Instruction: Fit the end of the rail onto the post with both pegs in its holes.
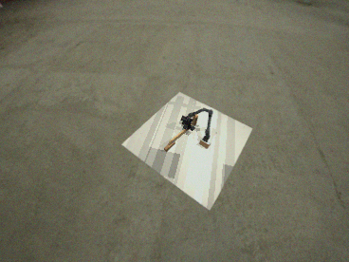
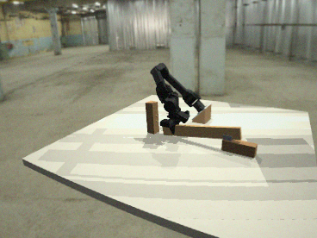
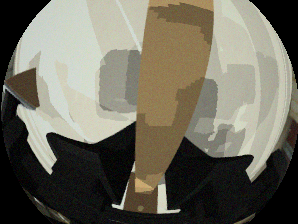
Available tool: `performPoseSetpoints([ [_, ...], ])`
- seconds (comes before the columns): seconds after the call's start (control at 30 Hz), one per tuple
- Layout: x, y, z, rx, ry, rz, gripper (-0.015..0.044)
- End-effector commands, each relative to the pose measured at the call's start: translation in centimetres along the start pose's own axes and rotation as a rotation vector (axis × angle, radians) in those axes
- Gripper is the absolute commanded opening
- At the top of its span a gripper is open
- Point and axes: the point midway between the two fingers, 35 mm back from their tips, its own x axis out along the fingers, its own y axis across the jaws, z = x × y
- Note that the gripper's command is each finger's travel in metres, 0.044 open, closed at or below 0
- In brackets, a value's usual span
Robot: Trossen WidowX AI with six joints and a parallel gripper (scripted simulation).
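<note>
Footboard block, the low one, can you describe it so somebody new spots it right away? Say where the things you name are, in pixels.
On the pale table top [image 1: 199, 190] [image 2: 129, 190], follow the long wooden rail [image 1: 179, 136] [image 2: 208, 131] away from the black arm [image 1: 210, 124] [image 2: 161, 84]. At its far end sits the low brown footboard block [image 1: 169, 146] [image 2: 239, 148]. Unlike the upright post [image 2: 152, 117], it lies low and carries a small dark bracket [image 2: 227, 138].

An empty-looking industrial hall — concrete floor [image 1: 85, 199] [image 2: 73, 82], thick pillar [image 2: 198, 52], corrugated metal walls [image 2: 138, 26].
</note>
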Motion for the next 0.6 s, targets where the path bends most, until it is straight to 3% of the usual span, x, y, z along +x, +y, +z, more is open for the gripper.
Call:
performPoseSetpoints([
  [0.0,0.04,-0.05,-0.08,-0.001,0.005,-0.003,0.0026],
  [0.07,0.04,-0.05,-0.08,-0.001,0.005,-0.003,0.0000],
  [0.57,-0.17,0.00,0.02,-0.001,0.005,-0.003,0.0000],
])
